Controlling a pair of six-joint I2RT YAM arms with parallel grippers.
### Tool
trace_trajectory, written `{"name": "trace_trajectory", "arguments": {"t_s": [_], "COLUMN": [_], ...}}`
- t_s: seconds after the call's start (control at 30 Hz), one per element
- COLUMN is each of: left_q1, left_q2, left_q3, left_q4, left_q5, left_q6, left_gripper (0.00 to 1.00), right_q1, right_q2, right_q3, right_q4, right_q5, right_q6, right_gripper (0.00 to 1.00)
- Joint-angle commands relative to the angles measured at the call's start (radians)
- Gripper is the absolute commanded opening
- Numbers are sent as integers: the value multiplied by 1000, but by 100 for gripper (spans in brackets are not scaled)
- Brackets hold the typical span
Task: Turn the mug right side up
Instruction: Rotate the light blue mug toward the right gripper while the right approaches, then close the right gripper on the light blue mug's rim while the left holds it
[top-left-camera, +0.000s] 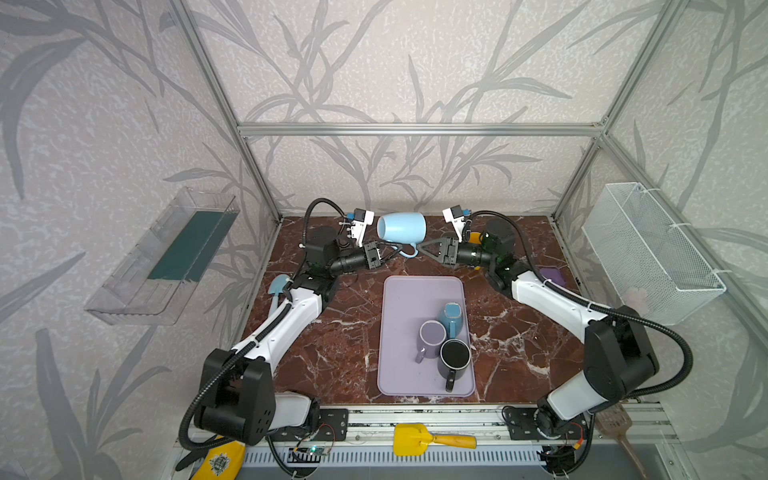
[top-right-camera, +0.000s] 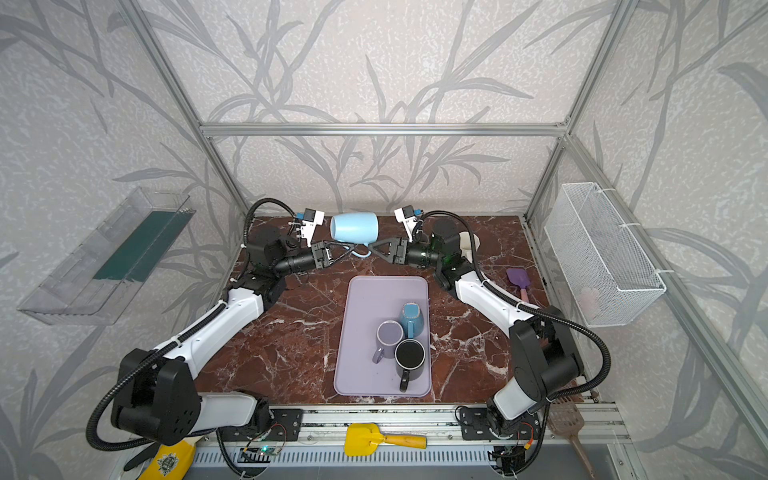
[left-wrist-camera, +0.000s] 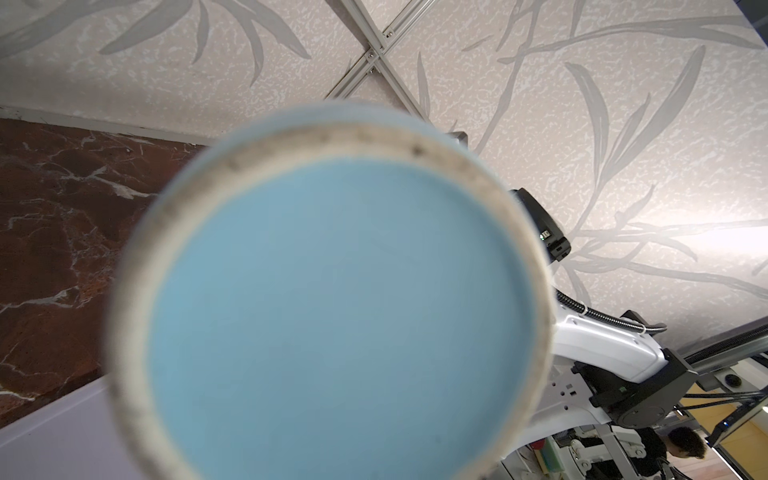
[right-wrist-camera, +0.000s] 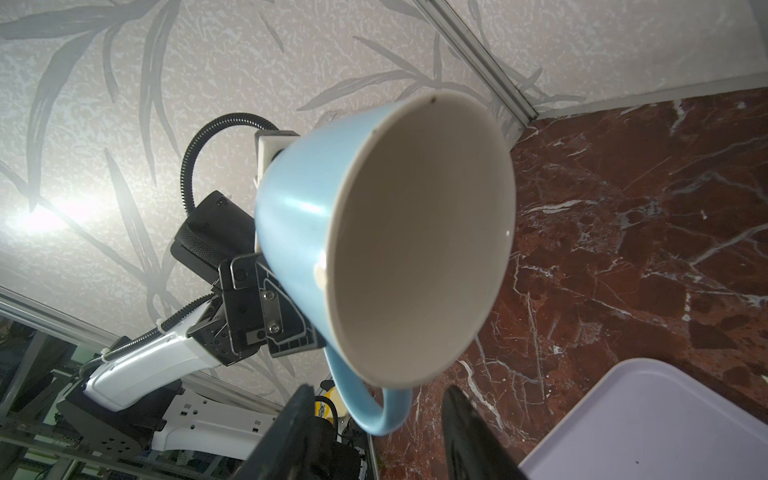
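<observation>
While the light blue mug (top-left-camera: 403, 227) hangs on its side in the air (base toward the left arm, mouth toward the right), above the counter (top-left-camera: 332, 340) near the middle of its far edge and beyond the purple tray (top-left-camera: 399, 299), the left gripper (top-left-camera: 390, 252) is clamped tight on its handle (right-wrist-camera: 374, 411). The right gripper (top-left-camera: 420, 247) has its fingers (right-wrist-camera: 465, 424) partly apart, one on each side of the handle loop, with a gap showing on both sides
</observation>
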Motion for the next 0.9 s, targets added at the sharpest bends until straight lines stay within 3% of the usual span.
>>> {"name": "trace_trajectory", "arguments": {"t_s": [0.0, 0.3, 0.87], "left_q1": [8, 9, 9], "left_q2": [-44, -33, -34], "left_q3": [-4, -19, -33], "left_q4": [169, 283, 326], "left_q5": [48, 89, 119], "left_q6": [-37, -112, -135], "left_gripper": [0, 0, 0], "right_q1": [10, 21, 30], "right_q2": [11, 38, 85], "right_q3": [15, 28, 55], "right_q4": [53, 143, 339], "right_q5": [-26, -43, -64], "right_q6": [9, 77, 214], "right_gripper": [51, 49, 39]}}
